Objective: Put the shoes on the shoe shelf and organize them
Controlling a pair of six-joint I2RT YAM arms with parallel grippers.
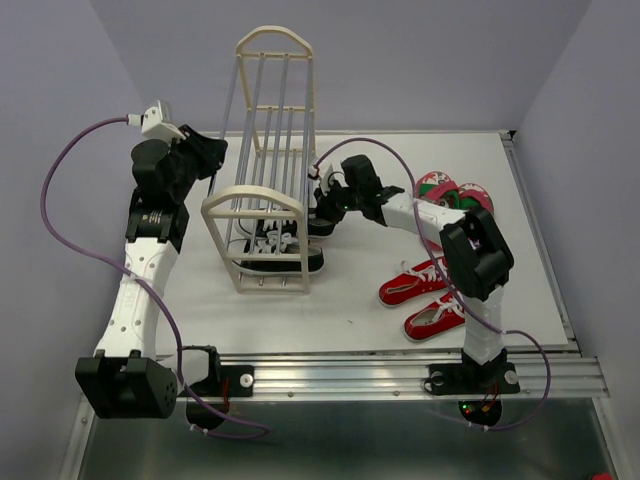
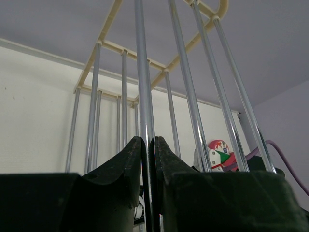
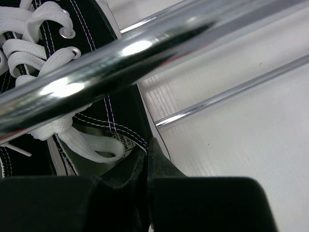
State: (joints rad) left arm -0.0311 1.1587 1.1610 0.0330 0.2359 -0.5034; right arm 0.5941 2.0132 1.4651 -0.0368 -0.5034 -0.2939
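Top external view, reading from the left: the left gripper is clamped on a thin silver rod of the shoe shelf, its fingers pressed to either side of the metal (the left wrist view shows this plainly). The rod is smooth, so the hold could slip, and a sideways pull might tip the tall, narrow rack. Low inside the shelf, near its front end, lie the black sneakers. The right gripper reaches in from the shelf's right side with its jaws together at one sneaker's collar; I cannot tell whether canvas is pinched between them. A rod crosses close over that wrist, so lifting straight up would likely strike it and jolt the shelf. The loose white laces could also snag. Further right, on the table, the red sneakers lie beside the right arm, and the pink flip-flops sit behind its forearm, partly hidden.
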